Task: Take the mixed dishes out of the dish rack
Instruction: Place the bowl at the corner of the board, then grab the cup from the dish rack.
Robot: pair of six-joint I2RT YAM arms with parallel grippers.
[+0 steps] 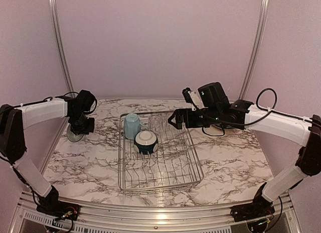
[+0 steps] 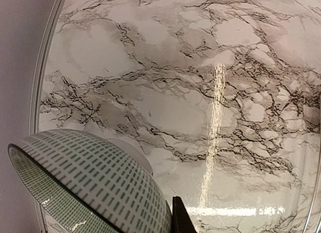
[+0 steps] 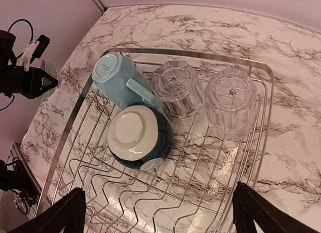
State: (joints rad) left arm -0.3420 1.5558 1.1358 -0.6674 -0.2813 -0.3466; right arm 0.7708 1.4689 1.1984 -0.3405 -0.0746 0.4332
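Glass is the fragile cargo: two glasses (image 3: 178, 87) stand upturned at the far end of the rack (image 1: 165, 165), likely slick and best gripped around the wall. Just left, one mug (image 3: 118, 77) offers its handle, touching one inverted teal bowl (image 3: 138, 137), probably heavier. The right pincer (image 3: 160, 218) hangs spread above them. The left pincer (image 1: 79, 130) nips one grey-green bowl (image 2: 90, 183) at the worktop's (image 2: 200, 92) far left.

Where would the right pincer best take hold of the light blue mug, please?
Across the body near its upturned base, from above: the light blue mug is upside down and leaning, its handle crowded between the teal bowl and a glass.
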